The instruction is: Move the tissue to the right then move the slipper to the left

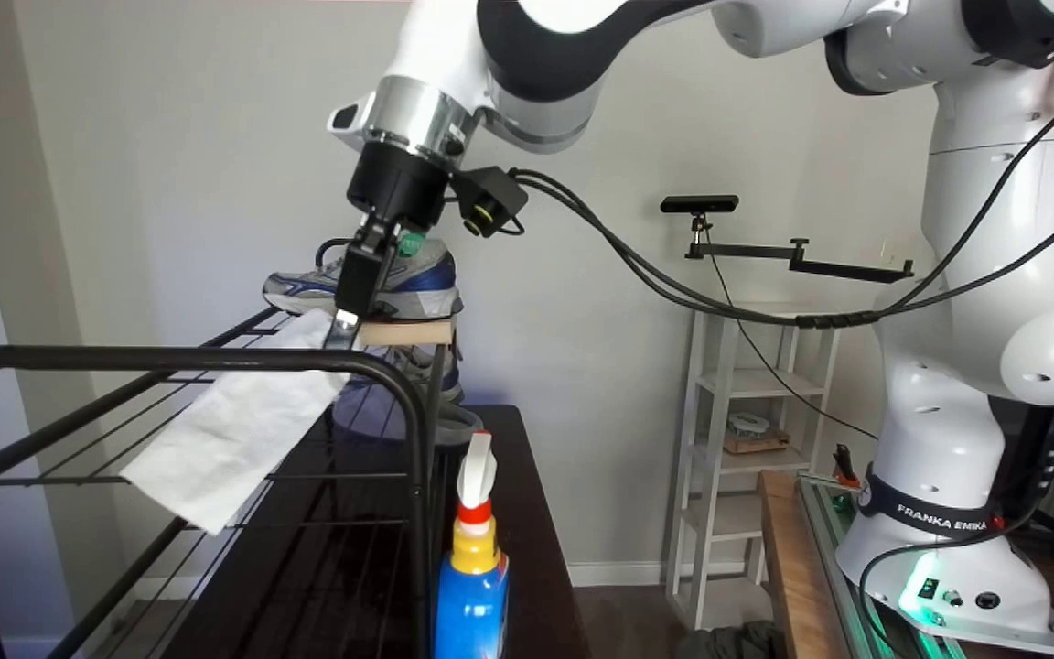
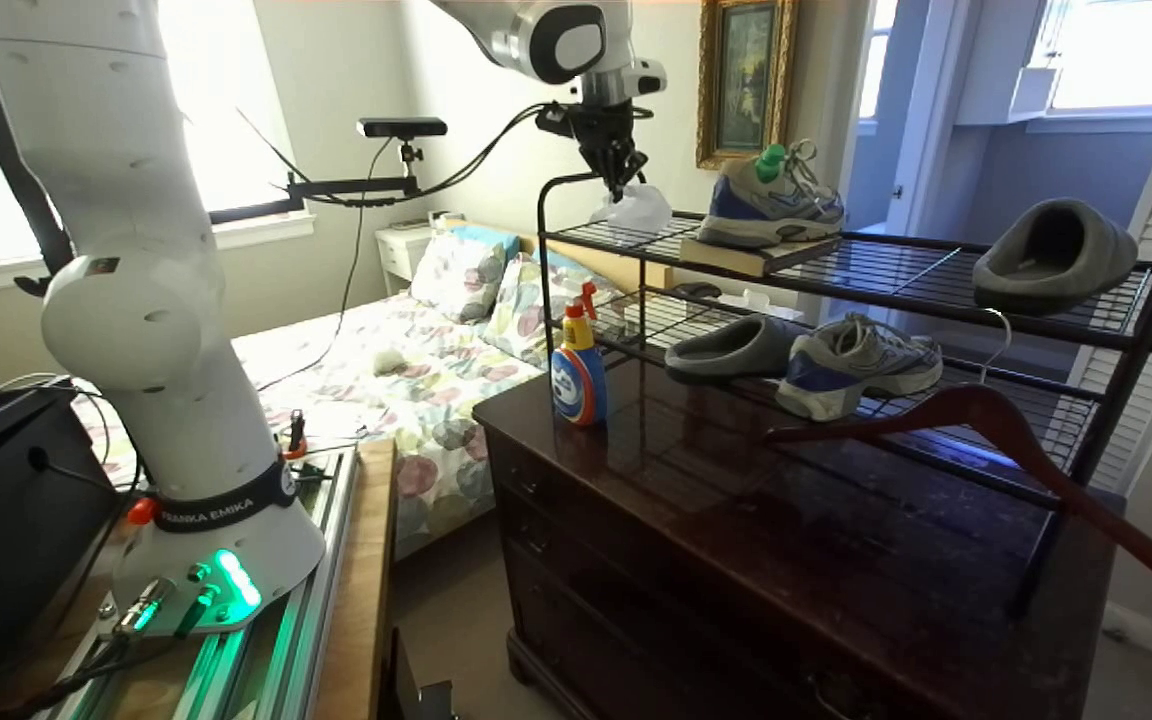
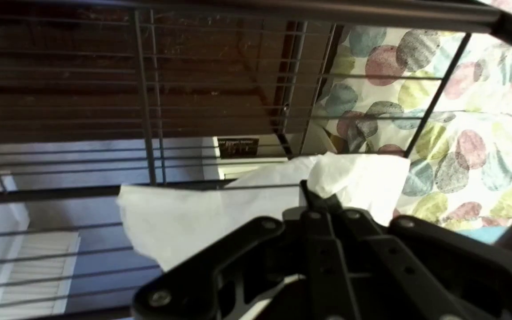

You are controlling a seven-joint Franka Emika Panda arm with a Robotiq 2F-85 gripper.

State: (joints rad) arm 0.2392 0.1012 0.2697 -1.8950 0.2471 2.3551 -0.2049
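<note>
The black jointed pincer (image 3: pixel 321 200), lower centre of the wrist view, pinches the thin white paper tissue (image 3: pixel 185 220) between close-set tips, the sheet spread to their left and right

The tissue (image 1: pixel 243 430) looks like soft matt paper, the slippers (image 2: pixel 1056 272) like dull, fuzzy cloth. The pincer (image 3: pixel 319 198) looks matt, the rack (image 1: pixel 170 358) smooth metal, the table (image 2: pixel 676 480) glossy wood, the bottle (image 2: pixel 578 378) shiny plastic, the hanger (image 2: pixel 986 406) smooth wood.
</note>
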